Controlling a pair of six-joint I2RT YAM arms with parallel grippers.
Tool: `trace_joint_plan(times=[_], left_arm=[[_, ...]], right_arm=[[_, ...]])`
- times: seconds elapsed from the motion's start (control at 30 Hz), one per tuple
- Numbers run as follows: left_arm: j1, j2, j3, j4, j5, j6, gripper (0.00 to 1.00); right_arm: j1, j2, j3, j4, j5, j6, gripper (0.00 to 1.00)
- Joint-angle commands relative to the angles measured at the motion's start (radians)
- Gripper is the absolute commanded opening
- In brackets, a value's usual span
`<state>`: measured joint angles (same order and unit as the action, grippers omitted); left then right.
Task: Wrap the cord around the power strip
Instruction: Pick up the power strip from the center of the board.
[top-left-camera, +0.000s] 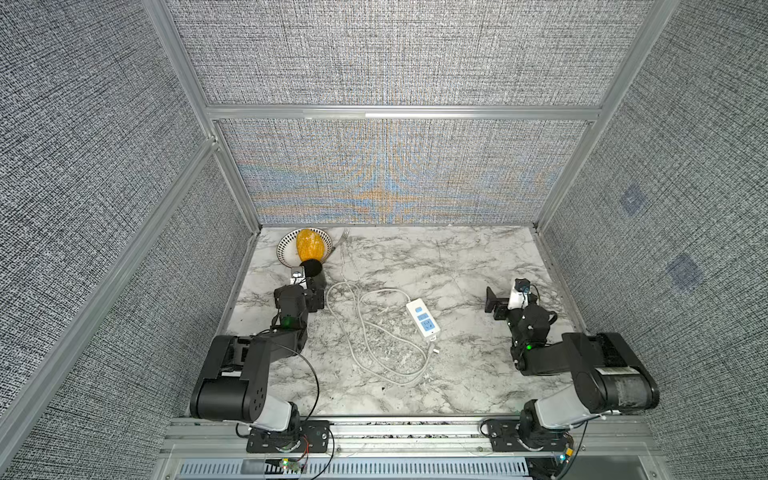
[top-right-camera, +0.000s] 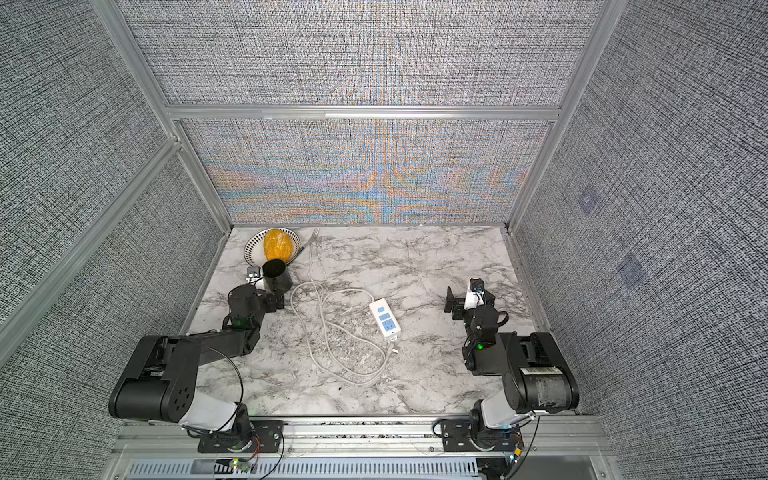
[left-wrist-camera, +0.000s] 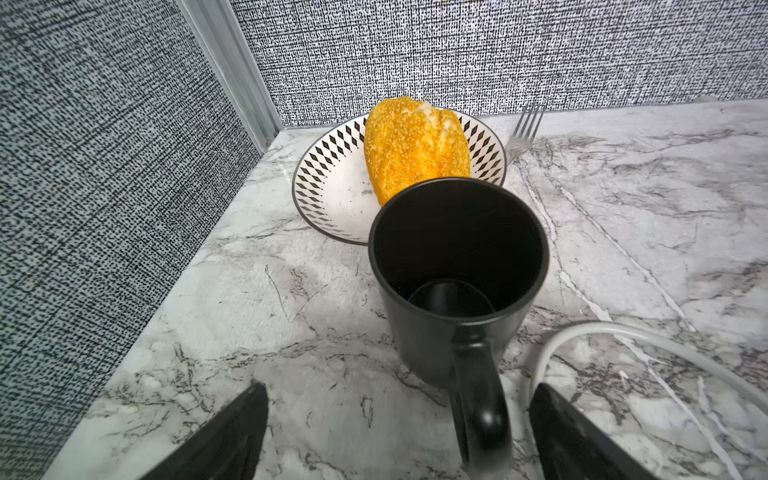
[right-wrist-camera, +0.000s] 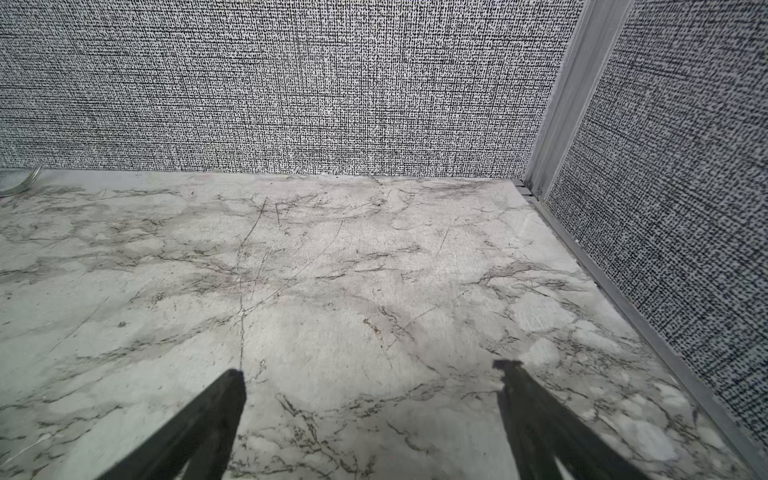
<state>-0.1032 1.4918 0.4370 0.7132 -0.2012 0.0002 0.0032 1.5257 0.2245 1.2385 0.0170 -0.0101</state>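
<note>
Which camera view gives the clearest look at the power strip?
Both top views: the power strip lies whole and unobstructed, sockets up, mid-table. The left wrist view catches only a bend of the cord; the right wrist view shows only table.

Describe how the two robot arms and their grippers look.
The left arm and right arm are boxy black links above light grey base segments, each with a small green light and thin black wires. The left gripper and right gripper have flat black tapering fingers.
</note>
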Motion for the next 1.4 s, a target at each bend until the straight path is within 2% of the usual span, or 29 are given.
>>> trace_joint_plan(times=[0.0, 0.73, 0.87, 0.93, 0.97, 1.03, 1.13, 1.2, 1.3, 1.37], left_arm=[[0.001, -0.004, -0.001, -0.002, 0.017, 0.01, 0.99], [0.003, -0.003, 0.002, -0.004, 0.019, 0.009, 0.99], [0.0, -0.037, 0.004, -0.016, -0.002, 0.001, 0.99], [0.0, -0.115, 0.046, -0.148, -0.004, 0.005, 1.0], [-0.002, -0.17, 0.08, -0.271, -0.036, -0.028, 0.99], [-0.003, -0.26, 0.125, -0.463, -0.147, -0.14, 1.0], [-0.004, -0.418, 0.159, -0.69, -0.217, -0.27, 0.99], [-0.003, -0.545, 0.157, -0.785, -0.175, -0.311, 0.99], [-0.005, -0.705, 0.156, -0.865, -0.042, -0.316, 0.98], [-0.008, -0.763, 0.177, -0.924, 0.04, -0.328, 0.98]], right_arm=[[0.001, 0.001, -0.001, 0.021, -0.007, 0.001, 0.98], [0.001, 0.003, -0.001, 0.021, -0.009, -0.001, 0.98], [0.004, -0.022, -0.011, 0.037, -0.002, -0.001, 0.98], [0.025, -0.113, 0.027, -0.108, -0.008, -0.034, 0.98], [0.049, -0.155, 0.073, -0.227, 0.004, -0.058, 0.98], [0.118, -0.195, 0.174, -0.439, 0.08, -0.074, 0.98], [0.251, -0.207, 0.282, -0.671, 0.128, -0.052, 0.98], [0.352, -0.217, 0.327, -0.798, 0.107, -0.007, 0.98], [0.469, -0.219, 0.361, -0.942, 0.011, 0.091, 0.98], [0.549, -0.209, 0.377, -1.022, 0.001, 0.125, 0.98]])
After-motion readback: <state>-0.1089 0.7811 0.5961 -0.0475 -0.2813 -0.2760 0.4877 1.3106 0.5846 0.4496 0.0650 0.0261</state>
